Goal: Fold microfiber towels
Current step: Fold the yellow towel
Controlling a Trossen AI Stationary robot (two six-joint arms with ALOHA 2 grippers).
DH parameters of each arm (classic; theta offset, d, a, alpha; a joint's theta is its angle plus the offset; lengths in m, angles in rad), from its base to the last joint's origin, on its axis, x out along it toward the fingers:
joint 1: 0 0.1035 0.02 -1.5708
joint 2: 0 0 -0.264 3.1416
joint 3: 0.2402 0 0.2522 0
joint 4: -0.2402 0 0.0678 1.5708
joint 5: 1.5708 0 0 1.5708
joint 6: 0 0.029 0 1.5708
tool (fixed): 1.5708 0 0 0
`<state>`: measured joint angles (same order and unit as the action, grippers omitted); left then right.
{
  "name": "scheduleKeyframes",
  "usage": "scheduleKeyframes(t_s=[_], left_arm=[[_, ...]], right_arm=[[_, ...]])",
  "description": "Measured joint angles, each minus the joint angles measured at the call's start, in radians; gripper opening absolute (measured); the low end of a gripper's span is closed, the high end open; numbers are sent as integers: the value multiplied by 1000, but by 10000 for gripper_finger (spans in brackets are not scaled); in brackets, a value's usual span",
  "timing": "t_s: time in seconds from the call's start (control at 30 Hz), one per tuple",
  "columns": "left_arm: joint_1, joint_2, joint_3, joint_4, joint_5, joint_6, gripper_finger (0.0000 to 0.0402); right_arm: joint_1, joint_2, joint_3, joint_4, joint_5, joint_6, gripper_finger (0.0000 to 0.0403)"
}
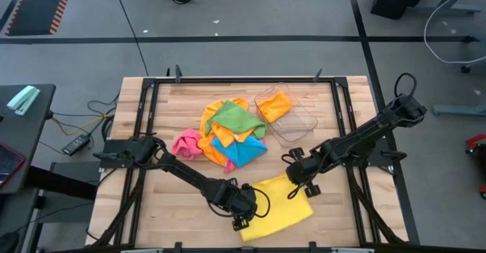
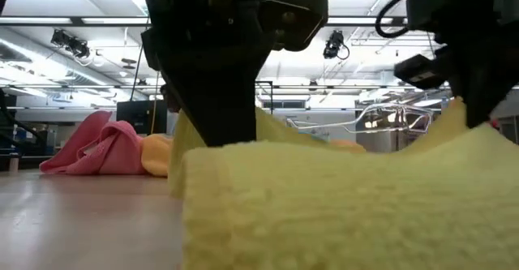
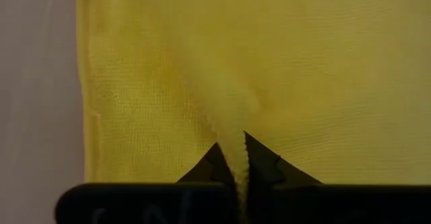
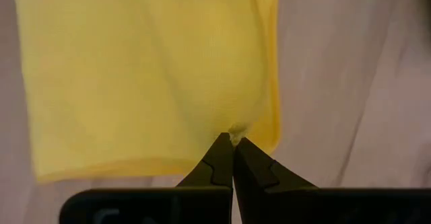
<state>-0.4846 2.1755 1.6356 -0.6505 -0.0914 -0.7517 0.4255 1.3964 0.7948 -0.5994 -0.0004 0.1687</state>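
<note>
A yellow microfiber towel (image 1: 277,206) lies spread near the table's front edge, and both grippers are shut on it. My left gripper (image 1: 241,221) is at its near left part, my right gripper (image 1: 298,183) at its far right part. In the low view the yellow towel (image 2: 349,205) fills the foreground. A heap of pink (image 1: 186,143), orange, green (image 1: 234,119) and blue (image 1: 241,151) towels rests on the table's middle. Another orange towel (image 1: 275,105) lies in the clear tray (image 1: 298,124). My left gripper pinches a raised ridge of the yellow cloth (image 3: 232,153) between its two fingers, a little in from the towel's edge (image 3: 84,96). The fingers come from above, slanting down. The cloth around the pinch lies spread out. My right gripper pinches a small tuft of the yellow towel (image 4: 234,135) close to one corner (image 4: 271,142), between the tips of its two fingers. The fingers come steeply from above. The cloth rises to the pinch (image 2: 458,120) and the rest stays spread on the table.
The towel heap and the clear tray take up the table's middle and far middle. Bare wood (image 1: 163,196) shows at the near left and along the right side (image 1: 334,207). A black frame (image 1: 228,80) runs around the table top.
</note>
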Motion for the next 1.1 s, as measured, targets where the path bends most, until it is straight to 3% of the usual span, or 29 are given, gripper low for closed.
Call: scheduleKeyframes(t_s=[0.27, 0.7, 1.1], left_arm=[[0, -30, 2, -5, 1, 3, 29], [56, -31, 3, -37, -17, 93, 12], [56, -31, -51, -40, -36, 78, 28]], right_arm=[[12, -1, 72, -126, -48, 58, 6], [14, -1, 25, -63, -30, 50, 6], [14, -1, -6, -29, -4, 68, 6]])
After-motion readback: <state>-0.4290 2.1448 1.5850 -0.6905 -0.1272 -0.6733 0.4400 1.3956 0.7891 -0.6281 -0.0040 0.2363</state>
